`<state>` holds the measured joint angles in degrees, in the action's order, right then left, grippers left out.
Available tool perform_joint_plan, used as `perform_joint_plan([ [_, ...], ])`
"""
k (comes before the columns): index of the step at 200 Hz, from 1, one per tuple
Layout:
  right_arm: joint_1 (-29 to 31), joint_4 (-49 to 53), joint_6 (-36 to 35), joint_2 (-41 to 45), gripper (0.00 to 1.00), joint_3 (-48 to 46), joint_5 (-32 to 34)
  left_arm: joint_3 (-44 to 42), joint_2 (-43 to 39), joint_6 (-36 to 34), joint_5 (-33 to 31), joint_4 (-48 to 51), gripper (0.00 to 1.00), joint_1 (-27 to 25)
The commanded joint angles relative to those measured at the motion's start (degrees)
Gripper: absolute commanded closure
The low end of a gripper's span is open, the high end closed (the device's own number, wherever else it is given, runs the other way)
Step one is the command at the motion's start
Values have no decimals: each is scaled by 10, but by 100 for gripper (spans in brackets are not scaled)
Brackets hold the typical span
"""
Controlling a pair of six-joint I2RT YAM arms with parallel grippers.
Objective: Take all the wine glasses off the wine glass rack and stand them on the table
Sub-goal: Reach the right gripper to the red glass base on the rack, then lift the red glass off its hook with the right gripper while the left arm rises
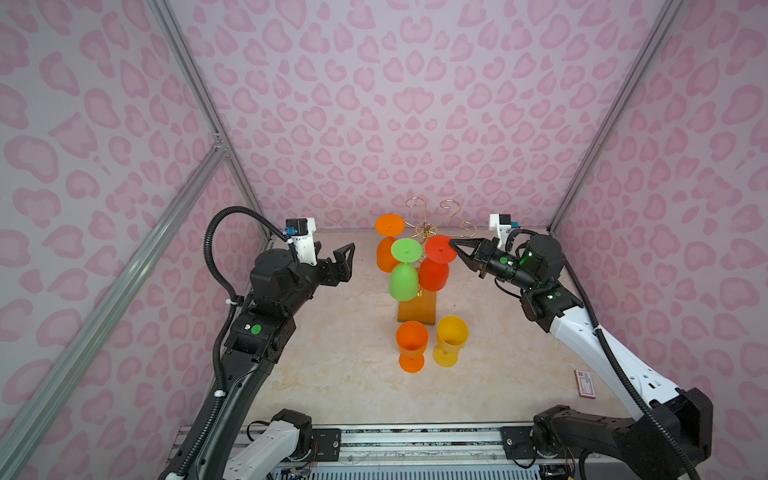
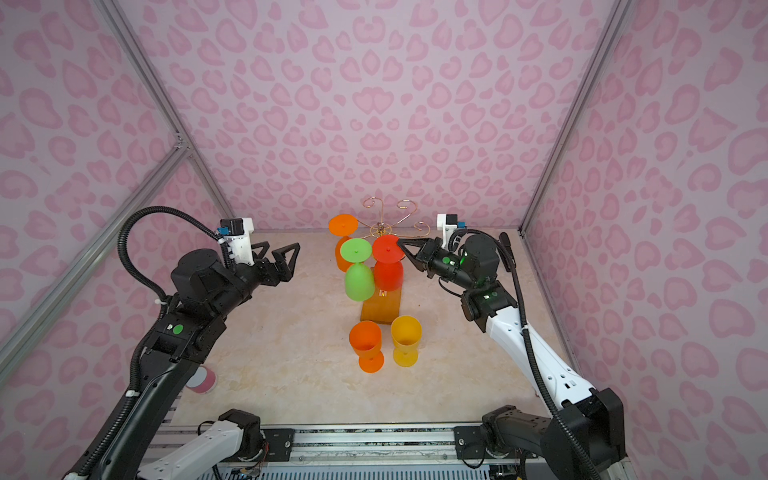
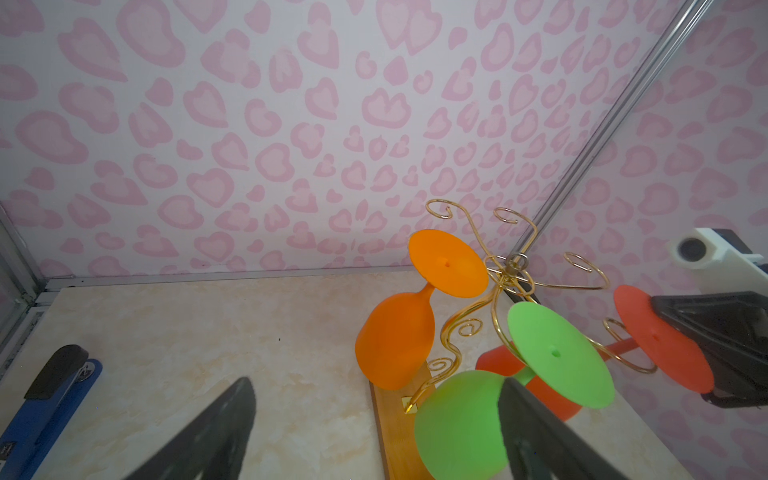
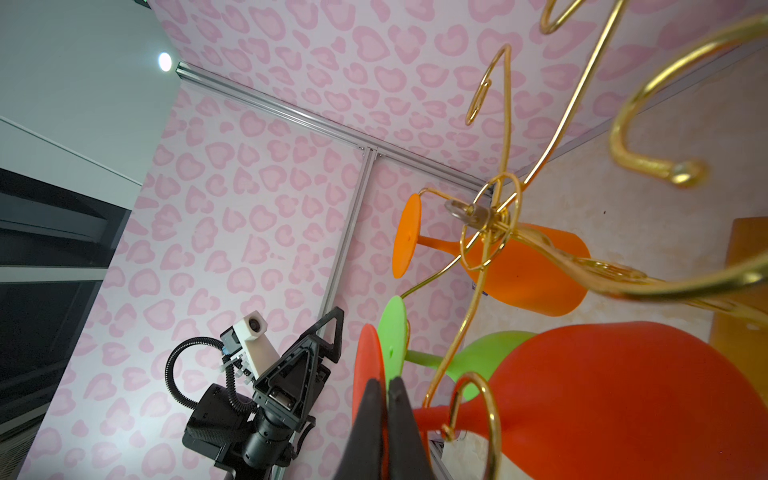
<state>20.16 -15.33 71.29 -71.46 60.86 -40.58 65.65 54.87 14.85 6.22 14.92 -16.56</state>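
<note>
pink cell — red wine glass (image 1: 434,274) on rack (image 1: 428,227), foot clamped in right end effector (image 1: 452,244)

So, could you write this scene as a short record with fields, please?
rack: wine glass rack, gold wire arms, wooden base
hanging upside down: orange glass, green glass, red glass
standing upright off the rack: second orange glass, yellow glass
right tool: shut on the red glass's foot
left tool: open, empty, apart from the rack
</note>
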Motion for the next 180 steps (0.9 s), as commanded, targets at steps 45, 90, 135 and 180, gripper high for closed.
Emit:
perform_joint_plan([
  [45,0,32,-17,-14,100,26,29,-4,-5,-7,12,-15,7,2],
  [90,-6,31,-12,-22,100,29,47,-7,-6,-6,16,-15,7,2],
  [135,-25,31,-5,-6,100,21,56,-8,-6,-5,21,-15,8,3],
  [180,-64,46,-7,31,100,2,49,-5,-2,-5,29,-15,8,2],
])
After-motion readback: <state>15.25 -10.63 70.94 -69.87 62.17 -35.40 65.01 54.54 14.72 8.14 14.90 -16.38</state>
